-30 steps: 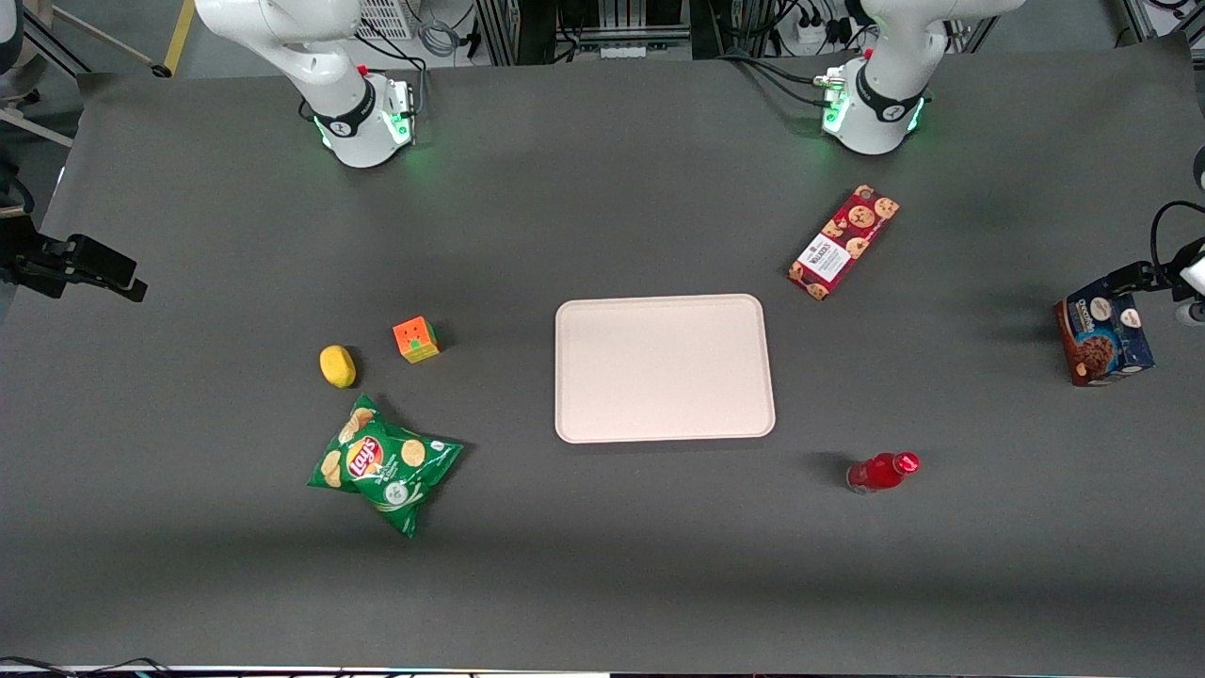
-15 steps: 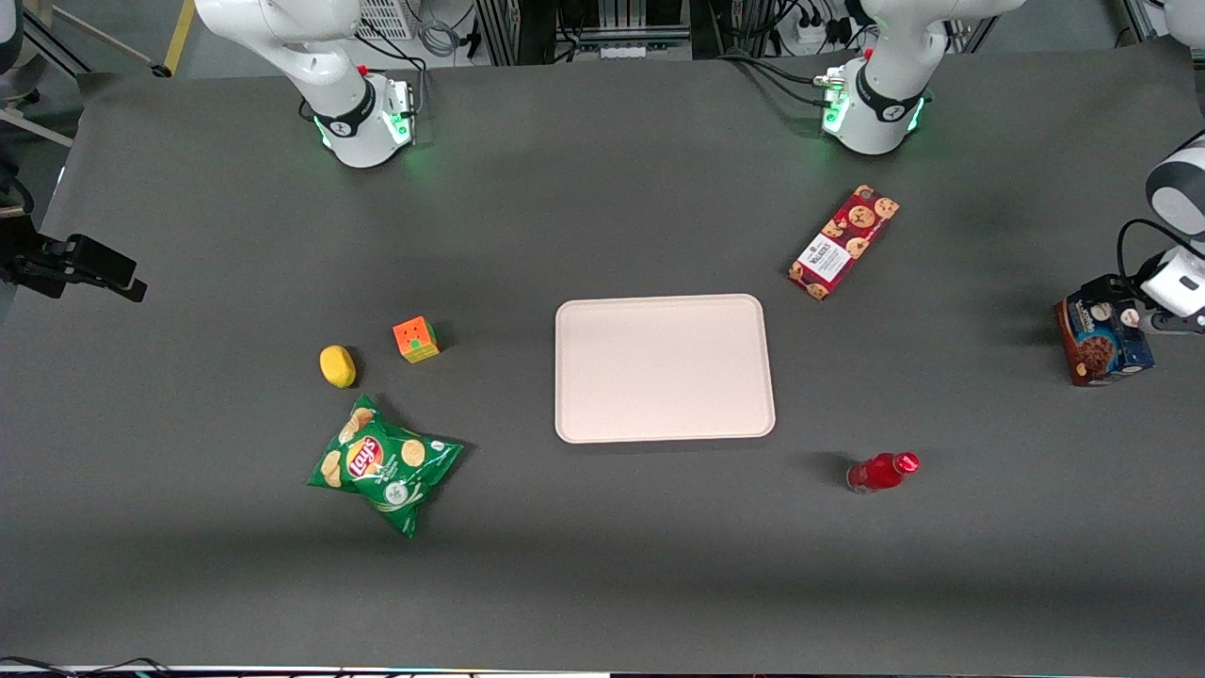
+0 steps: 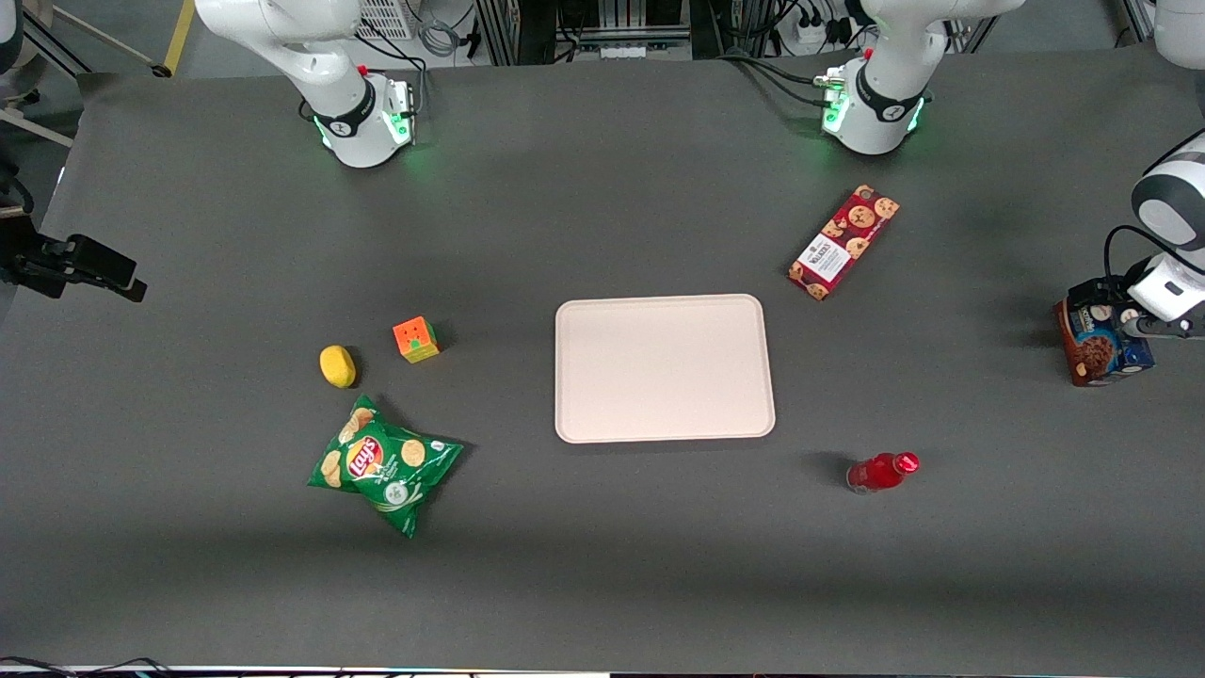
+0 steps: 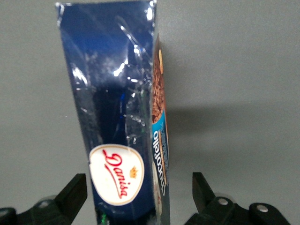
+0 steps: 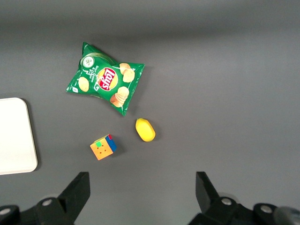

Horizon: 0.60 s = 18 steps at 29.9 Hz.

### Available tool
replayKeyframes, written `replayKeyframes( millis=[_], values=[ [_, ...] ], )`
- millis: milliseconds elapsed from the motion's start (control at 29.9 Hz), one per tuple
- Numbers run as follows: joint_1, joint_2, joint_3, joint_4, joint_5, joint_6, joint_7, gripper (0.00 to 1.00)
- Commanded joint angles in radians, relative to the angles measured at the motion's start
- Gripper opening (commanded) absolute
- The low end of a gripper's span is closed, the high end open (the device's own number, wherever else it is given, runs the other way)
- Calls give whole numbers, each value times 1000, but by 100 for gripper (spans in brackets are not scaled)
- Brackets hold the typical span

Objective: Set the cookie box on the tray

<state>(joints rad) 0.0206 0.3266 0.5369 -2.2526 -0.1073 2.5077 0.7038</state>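
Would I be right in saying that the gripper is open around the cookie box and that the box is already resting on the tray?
Not quite. The gripper is open, its fingers either side of the cookie box, but the front view shows the box on the table toward the working arm's end, well apart from the tray, which holds nothing.

pincer (image 4: 139, 190) straddling cookie box (image 3: 1100, 345), tray (image 3: 665, 367) well apart
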Motion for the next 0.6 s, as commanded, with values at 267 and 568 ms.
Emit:
replayKeyframes(
  millis=[267, 568],
  values=[
    [-1, 14, -3, 25, -57, -3, 32, 0],
    [-10, 8, -3, 73, -61, -56, 32, 0]
  ],
)
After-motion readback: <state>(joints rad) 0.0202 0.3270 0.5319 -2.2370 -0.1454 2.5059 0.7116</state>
